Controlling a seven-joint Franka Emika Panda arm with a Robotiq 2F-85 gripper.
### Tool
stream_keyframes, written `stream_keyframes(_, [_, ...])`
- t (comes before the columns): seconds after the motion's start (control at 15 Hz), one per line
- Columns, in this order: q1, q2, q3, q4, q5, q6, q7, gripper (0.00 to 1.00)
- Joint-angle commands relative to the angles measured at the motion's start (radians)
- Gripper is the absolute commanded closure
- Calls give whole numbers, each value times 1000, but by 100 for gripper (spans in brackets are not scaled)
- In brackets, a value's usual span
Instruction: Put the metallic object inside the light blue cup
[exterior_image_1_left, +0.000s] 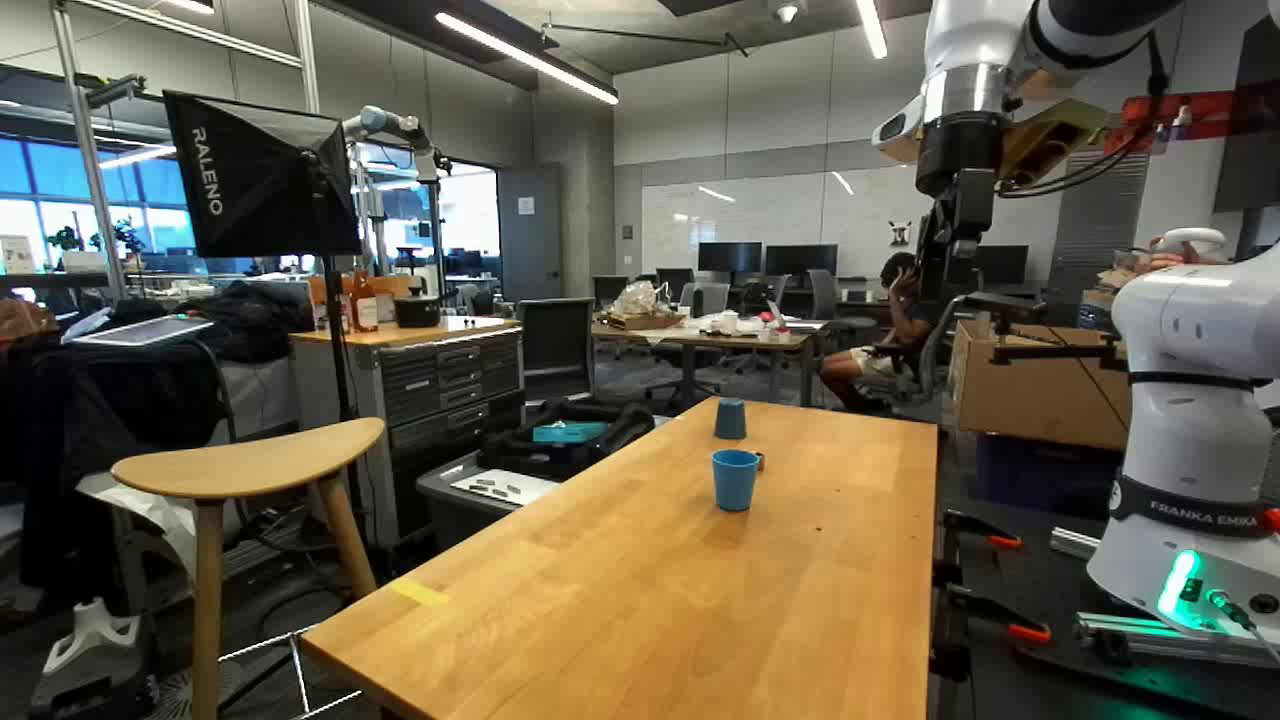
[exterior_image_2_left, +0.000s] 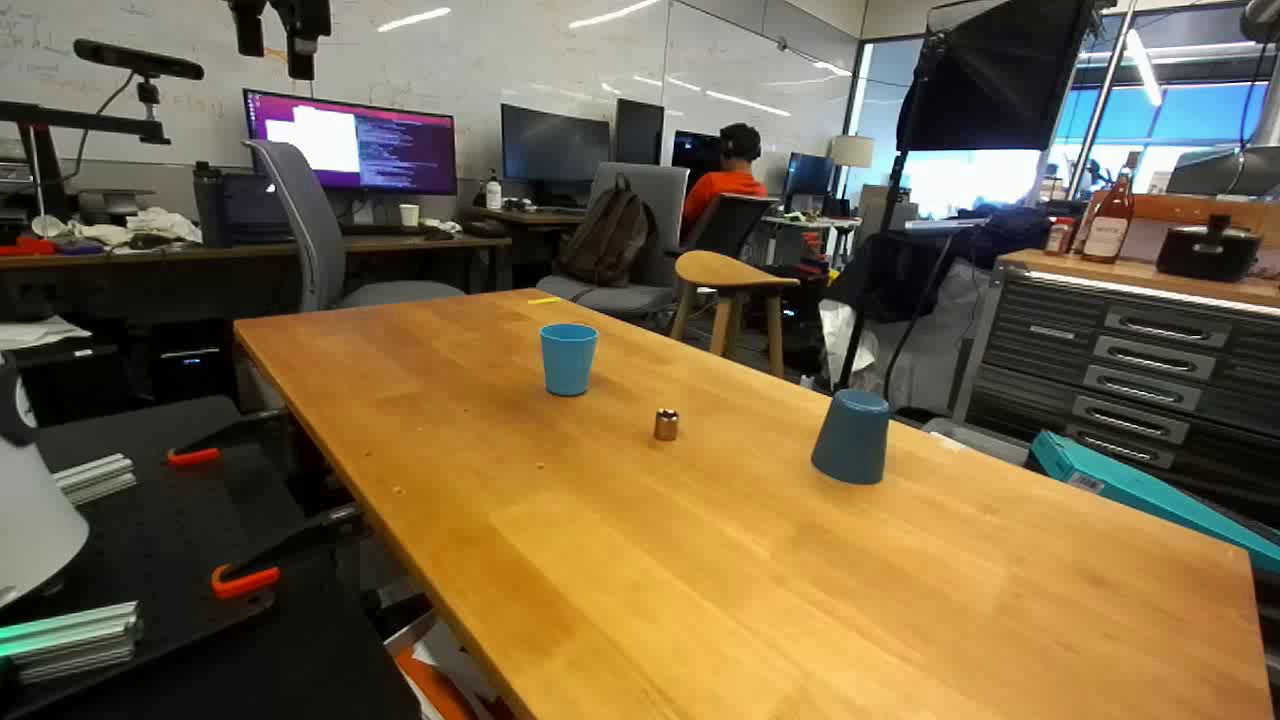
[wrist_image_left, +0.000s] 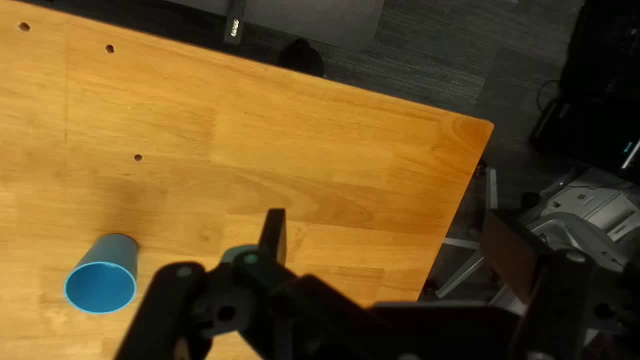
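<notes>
Whiteboard (exterior_image_1_left: 765, 210) at the back, wooden counter (exterior_image_2_left: 720, 580) in front carrying the pieces. Gripper (wrist_image_left: 390, 242): jaws spread wide, nothing between them, well above the counter and well apart from everything on it. Light blue cup (exterior_image_2_left: 568, 362) upright, nothing visible inside in the wrist view. Metallic object (exterior_image_2_left: 666, 426) on the counter, between that cup and a darker blue cup (exterior_image_2_left: 852, 438) standing bottom up, nearer the light one; I can't find it in the wrist view. Grasping looks not yet begun. Hazards, as I judge them: coming down without the object in wrist sight could mean an off-centre grip, and something that small and round-sided may tip or roll. Jaws this wide might nudge the light blue cup if the approach comes in skewed. Releasing too high or off to one side could clip the rim and topple it.
</notes>
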Motion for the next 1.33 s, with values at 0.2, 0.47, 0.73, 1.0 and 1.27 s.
stream_keyframes(0.2, [-21,-4,14,9,12,-7,-12,0])
stream_keyframes(0.47, [-139,87,-55,-3,-57,140,-38,0])
stream_keyframes(0.73, [-296,221,-129,-38,-135,366,-2,0])
stream_keyframes(1.0, [-415,458,-193,-41,-183,634,21,0])
stream_keyframes(1.27, [-474,724,-243,5,-187,876,35,0])
